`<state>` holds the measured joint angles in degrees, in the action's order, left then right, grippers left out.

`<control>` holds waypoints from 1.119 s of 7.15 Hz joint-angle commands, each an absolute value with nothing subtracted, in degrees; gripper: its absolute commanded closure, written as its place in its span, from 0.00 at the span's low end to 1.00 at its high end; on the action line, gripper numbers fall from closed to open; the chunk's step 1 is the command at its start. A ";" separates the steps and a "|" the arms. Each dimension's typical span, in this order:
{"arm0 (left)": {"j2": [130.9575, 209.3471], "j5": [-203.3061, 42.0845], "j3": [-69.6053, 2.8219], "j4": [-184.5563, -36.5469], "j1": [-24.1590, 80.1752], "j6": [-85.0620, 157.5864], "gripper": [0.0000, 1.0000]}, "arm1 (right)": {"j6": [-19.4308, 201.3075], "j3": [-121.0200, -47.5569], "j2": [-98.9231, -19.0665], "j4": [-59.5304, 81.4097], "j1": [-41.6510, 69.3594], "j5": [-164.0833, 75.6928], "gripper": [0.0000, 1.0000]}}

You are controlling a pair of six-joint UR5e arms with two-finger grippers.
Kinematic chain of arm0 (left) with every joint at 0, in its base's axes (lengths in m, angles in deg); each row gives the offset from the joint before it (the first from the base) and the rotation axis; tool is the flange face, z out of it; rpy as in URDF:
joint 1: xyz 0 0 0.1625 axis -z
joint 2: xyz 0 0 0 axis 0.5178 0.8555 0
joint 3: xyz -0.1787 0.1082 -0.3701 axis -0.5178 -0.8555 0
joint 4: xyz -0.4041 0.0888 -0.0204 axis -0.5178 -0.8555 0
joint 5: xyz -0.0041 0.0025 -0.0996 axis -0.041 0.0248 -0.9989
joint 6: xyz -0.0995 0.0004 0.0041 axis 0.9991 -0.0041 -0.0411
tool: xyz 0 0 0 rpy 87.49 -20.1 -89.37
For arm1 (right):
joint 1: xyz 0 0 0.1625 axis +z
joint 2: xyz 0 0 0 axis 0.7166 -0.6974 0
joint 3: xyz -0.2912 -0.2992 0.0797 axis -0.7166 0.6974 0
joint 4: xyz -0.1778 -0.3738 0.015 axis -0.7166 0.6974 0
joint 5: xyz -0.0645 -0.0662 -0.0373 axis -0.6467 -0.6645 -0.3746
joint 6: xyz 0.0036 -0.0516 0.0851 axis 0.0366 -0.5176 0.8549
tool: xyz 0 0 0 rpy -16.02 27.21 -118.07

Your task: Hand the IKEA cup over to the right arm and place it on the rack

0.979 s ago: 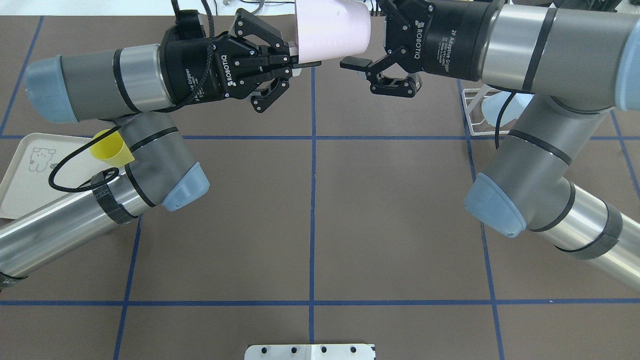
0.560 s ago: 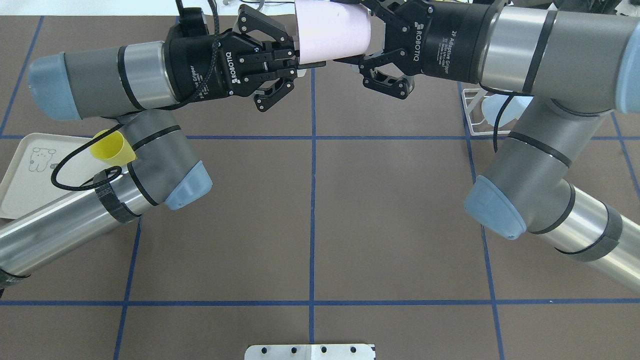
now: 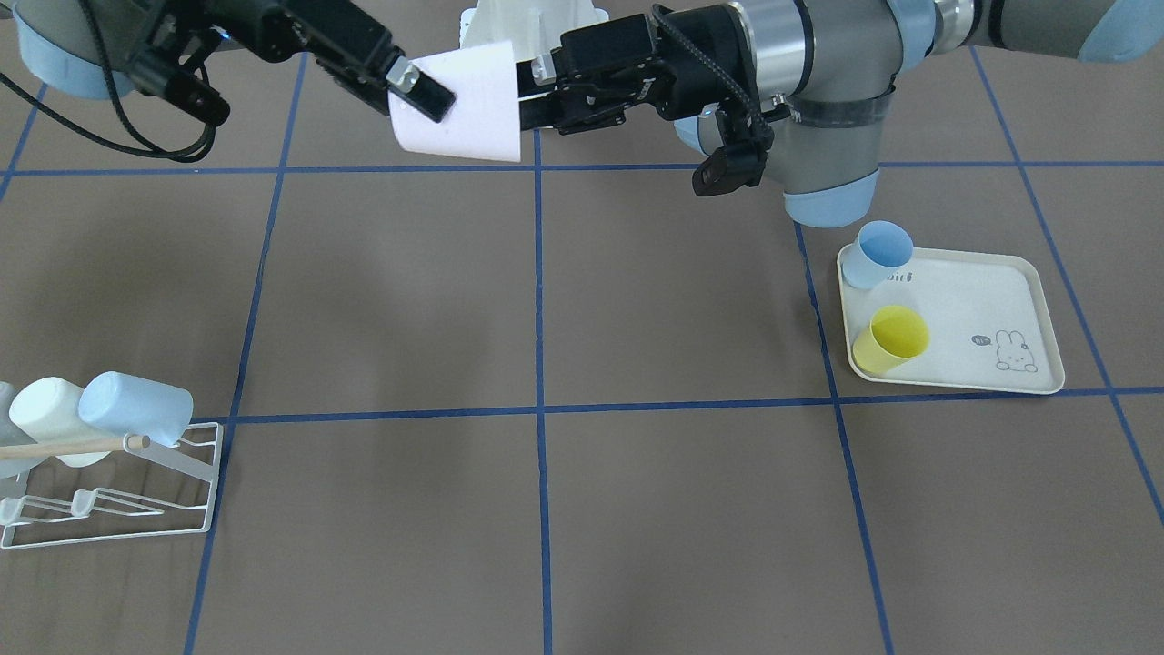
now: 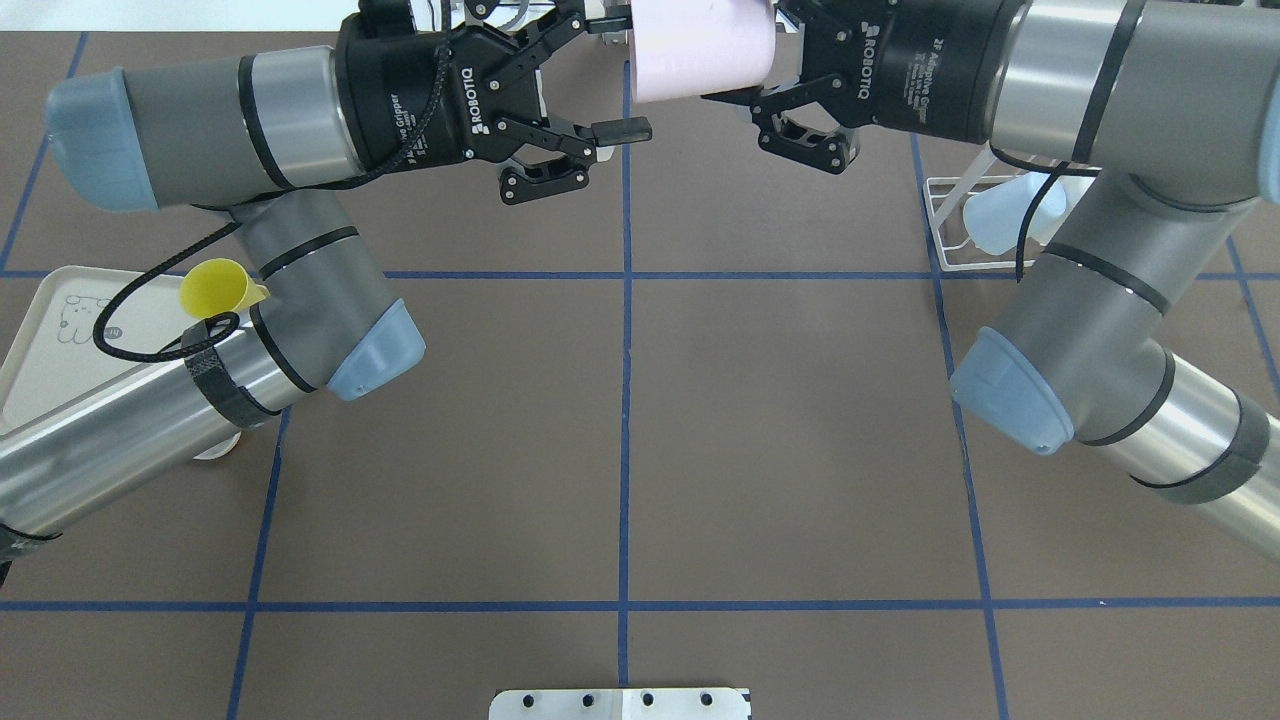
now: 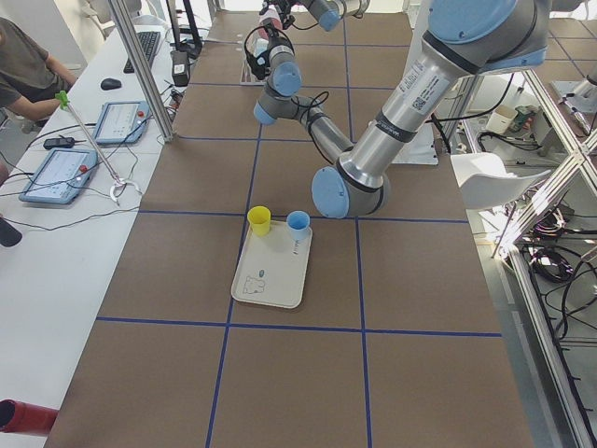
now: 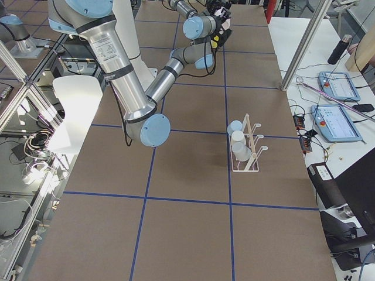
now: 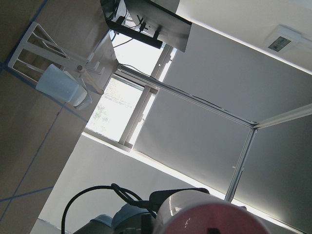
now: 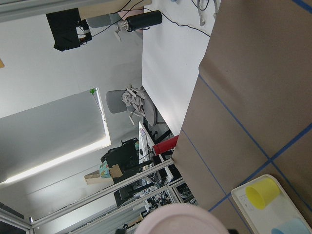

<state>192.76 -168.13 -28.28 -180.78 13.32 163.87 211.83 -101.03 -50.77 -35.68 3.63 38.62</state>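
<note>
**Q:** Where is the IKEA cup (image 4: 690, 50), and which claw carries it?

**A:** The cup is pale pink and lies on its side in the air above the far middle of the table (image 4: 450, 450), between the two arms. The right gripper (image 4: 742, 52) is closed across its narrower, base end, with one finger lying along the wall. The left gripper (image 4: 615, 75) stands wide open at the wider, mouth end. Its fingers are apart from the rim and it holds nothing.

**Q:** How will the cup handle?

**A:** It is judged to be light and stiff, a smooth plastic tumbler with a slight taper. It is not fragile but is probably slippery, and a tapered wall may creep in a pinch. A firm hold across the wall near the base, as shown, suits it and leaves the mouth free.

**Q:** Why does the mouth matter?

**A:** The rack (image 3: 118, 500) sits well apart, on the right arm's side, and pale cups (image 3: 136, 411) already rest over its slanted prongs. This cup would probably go on mouth-first beside them, and a mismatched tilt could knock the neighbours
</note>
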 commanded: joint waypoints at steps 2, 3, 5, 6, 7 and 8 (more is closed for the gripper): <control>191.34 -168.68 -27.50 -179.72 16.18 162.60 0.25 | 203.93 -98.27 -56.67 -34.87 14.49 46.59 1.00; 191.34 -168.59 -27.50 -179.55 16.19 162.16 0.25 | 196.68 -95.39 -57.73 -33.13 17.82 49.56 1.00; 190.47 -168.68 -26.97 -179.55 16.19 160.14 0.25 | 168.97 -93.25 -57.31 -15.98 21.36 52.23 1.00; 190.46 -168.59 -26.10 -179.55 16.27 160.05 0.25 | 157.87 -92.90 -56.43 -7.45 21.81 50.83 1.00; 190.46 -168.59 -25.83 -179.55 16.36 158.31 0.25 | 147.93 -92.63 -56.25 -1.18 21.81 48.38 1.00; 190.37 -168.59 -25.31 -179.46 16.19 158.03 0.25 | 138.95 -91.94 -56.16 3.84 21.72 45.31 1.00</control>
<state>190.46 -168.60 -25.88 -179.52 16.27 158.82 150.55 -92.61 -56.39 -3.18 21.67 48.47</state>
